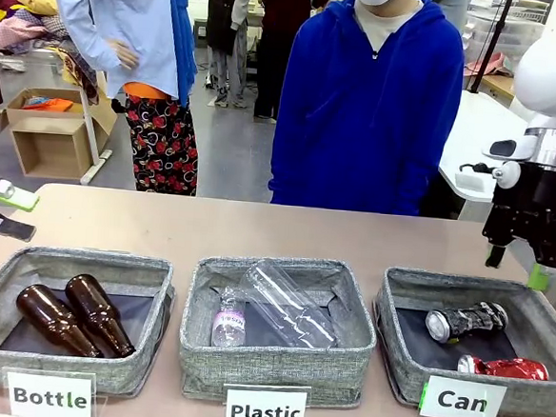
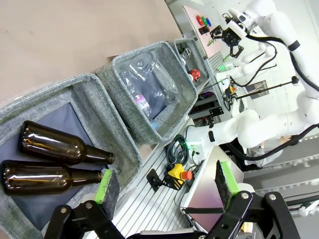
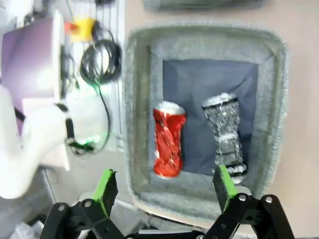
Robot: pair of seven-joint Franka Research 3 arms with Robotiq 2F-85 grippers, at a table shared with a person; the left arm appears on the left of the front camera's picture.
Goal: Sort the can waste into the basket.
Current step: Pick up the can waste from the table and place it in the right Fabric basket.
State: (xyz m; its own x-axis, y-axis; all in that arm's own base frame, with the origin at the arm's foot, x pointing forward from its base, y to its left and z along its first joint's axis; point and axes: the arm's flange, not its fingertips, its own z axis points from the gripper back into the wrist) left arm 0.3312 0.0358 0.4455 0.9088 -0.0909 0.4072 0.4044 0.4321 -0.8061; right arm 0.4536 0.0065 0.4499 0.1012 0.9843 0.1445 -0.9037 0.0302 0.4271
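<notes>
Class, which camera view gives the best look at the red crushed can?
The right wrist view: it looks straight down on the red can, showing its whole length beside the dark can. The front view shows it low behind the basket's wall; the left wrist view shows a far, small red patch.

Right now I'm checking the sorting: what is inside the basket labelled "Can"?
Inside the Can basket lie two crushed cans side by side on its dark floor: the red can nearer the label, the black-silver can behind it. The floor under the cans is covered.
</notes>
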